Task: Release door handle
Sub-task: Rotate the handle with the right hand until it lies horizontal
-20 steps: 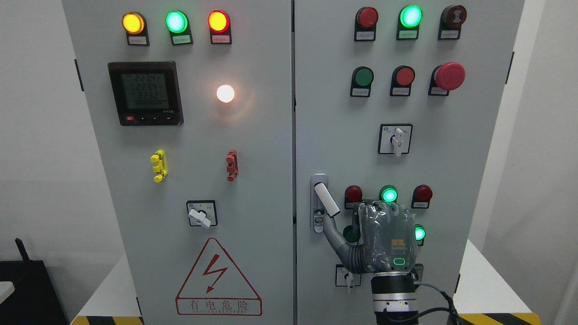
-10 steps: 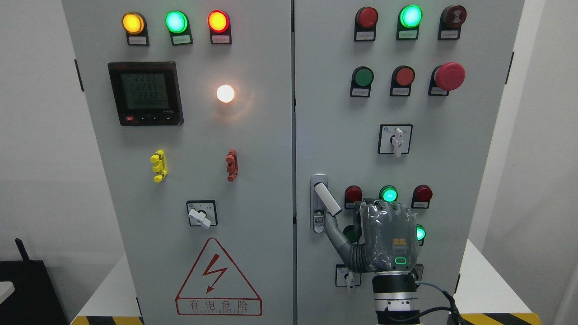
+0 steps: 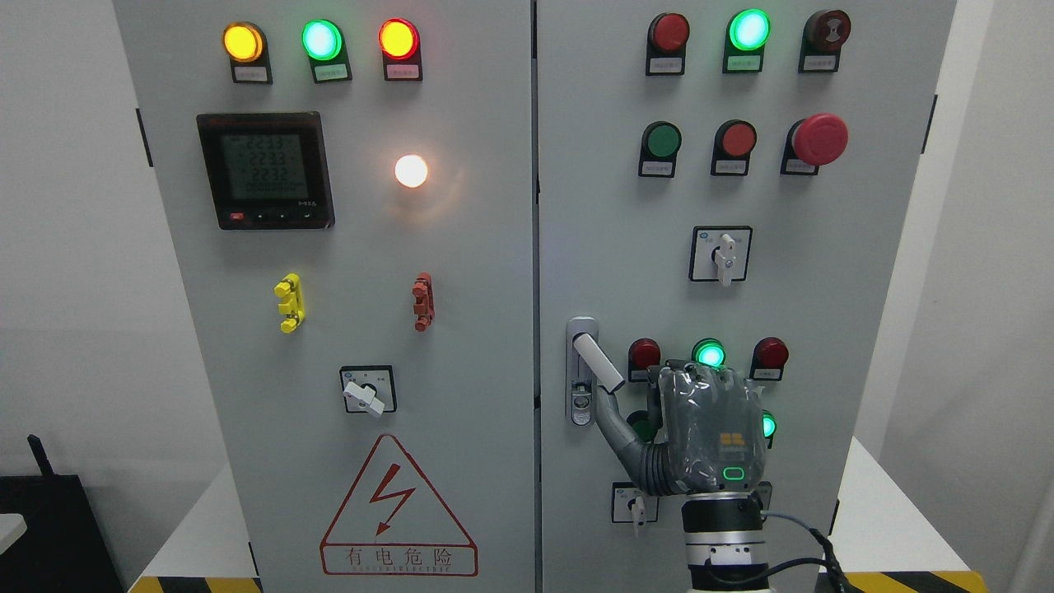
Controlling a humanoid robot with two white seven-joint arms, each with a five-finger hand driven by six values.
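right hand [image 3: 710, 428] beside tilted door handle [image 3: 599, 365], thumb tip at its lower end, fingers curled closed, gripping nothing.

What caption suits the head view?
Right hand closed beside the tilted door handle of the grey cabinet.

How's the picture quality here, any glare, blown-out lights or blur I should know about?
Head view: sharp and evenly lit, no motion blur; the white lamp on the left door is blown out with a halo on the panel; the lit green lamp top right is washed pale at its centre; the meter display digits are faint; the right hand is in focus beside the door handle.
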